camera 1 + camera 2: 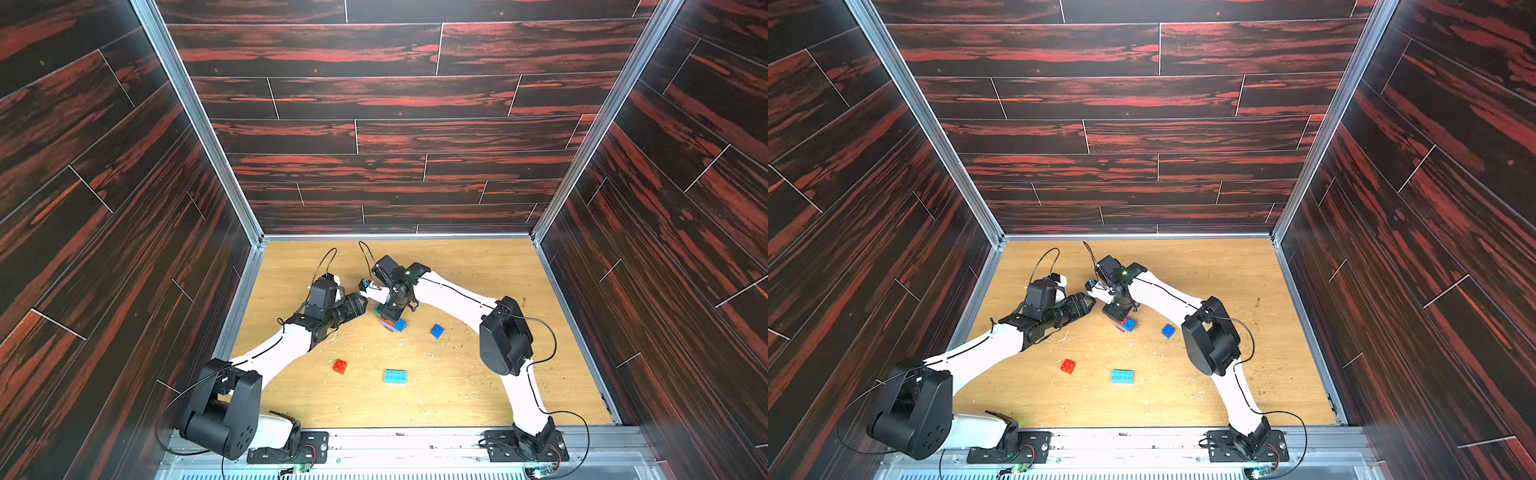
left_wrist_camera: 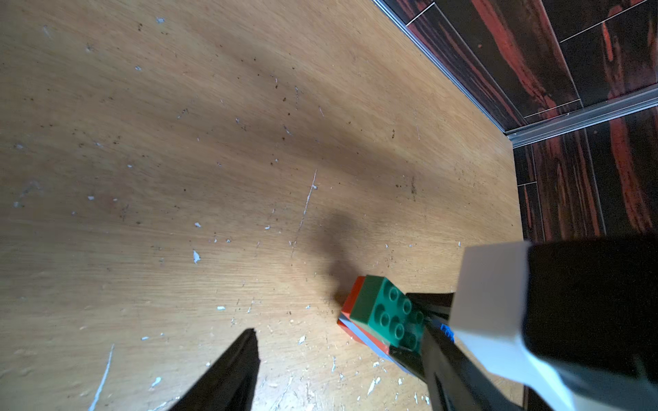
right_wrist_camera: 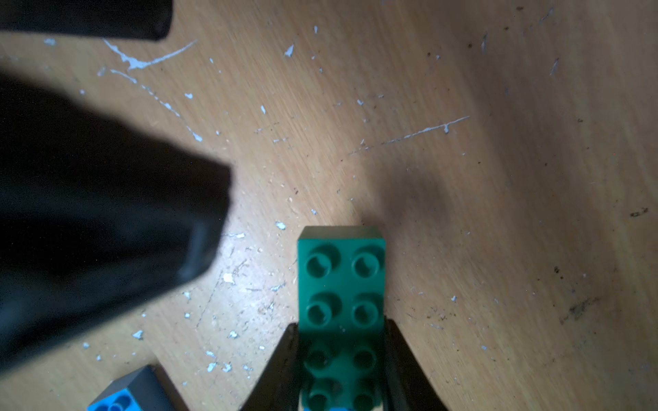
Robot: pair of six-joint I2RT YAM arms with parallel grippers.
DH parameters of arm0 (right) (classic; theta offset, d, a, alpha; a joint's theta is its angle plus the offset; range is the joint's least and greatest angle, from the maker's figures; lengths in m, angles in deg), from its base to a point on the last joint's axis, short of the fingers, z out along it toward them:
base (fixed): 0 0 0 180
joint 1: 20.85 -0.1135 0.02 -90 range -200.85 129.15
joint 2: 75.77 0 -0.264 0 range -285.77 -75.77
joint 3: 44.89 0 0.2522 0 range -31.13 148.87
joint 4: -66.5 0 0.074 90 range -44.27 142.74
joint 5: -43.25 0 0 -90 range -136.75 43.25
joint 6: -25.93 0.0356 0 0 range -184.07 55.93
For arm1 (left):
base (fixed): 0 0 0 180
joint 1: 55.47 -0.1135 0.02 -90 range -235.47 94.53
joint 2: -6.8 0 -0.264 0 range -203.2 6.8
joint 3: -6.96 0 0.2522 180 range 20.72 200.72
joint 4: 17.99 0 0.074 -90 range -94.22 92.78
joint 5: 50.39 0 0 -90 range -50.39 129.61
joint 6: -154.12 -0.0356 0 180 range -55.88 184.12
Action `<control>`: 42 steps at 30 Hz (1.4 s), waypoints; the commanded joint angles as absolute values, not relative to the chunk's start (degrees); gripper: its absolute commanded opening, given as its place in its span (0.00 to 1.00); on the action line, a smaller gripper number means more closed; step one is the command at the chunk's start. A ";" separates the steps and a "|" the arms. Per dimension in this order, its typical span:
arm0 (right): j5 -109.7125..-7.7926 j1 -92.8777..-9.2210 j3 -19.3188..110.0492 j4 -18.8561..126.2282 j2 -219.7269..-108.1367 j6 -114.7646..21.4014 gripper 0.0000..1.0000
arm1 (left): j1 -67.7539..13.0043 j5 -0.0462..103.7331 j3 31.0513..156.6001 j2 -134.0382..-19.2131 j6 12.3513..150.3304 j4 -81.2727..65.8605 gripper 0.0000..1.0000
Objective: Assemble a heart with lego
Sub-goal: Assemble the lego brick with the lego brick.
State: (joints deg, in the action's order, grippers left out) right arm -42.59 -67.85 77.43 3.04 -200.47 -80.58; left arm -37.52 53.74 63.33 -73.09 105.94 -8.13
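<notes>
The heart (image 1: 392,323) (image 1: 1125,324) is a small stepped cluster of red, blue and green lego at mid-table in both top views. Its top piece is a long green brick (image 3: 341,281) (image 2: 382,313), resting on red and pale blue layers. My right gripper (image 3: 341,356) (image 1: 387,311) points down and is shut on that green brick's near end. My left gripper (image 2: 340,331) (image 1: 362,305) hangs open just left of the cluster, holding nothing. Loose lego lie nearer the front: a red square (image 1: 340,366), a light blue rectangle (image 1: 395,376) and a dark blue square (image 1: 436,331).
The wooden table (image 1: 478,386) is scratched and speckled with white flecks. Dark panelled walls with metal rails (image 1: 253,232) close it in on three sides. Both arm bases (image 1: 286,446) sit on the front rail. A blue brick corner (image 3: 117,396) shows beside the right gripper.
</notes>
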 commanded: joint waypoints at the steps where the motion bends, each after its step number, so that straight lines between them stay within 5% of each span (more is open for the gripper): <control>1: -42.52 -67.30 79.94 2.60 -202.74 -78.72 0.27 | -37.53 53.46 63.61 -73.84 105.21 -8.00 0.76; 42: -48.18 -66.53 77.50 0.19 -201.30 -78.54 0.27 | -37.54 53.42 64.19 -75.10 104.96 -7.72 0.76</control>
State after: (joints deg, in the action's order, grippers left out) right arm -46.37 -66.67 78.61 2.17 -201.54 -79.09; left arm -37.52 53.57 63.33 -74.62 105.53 -8.15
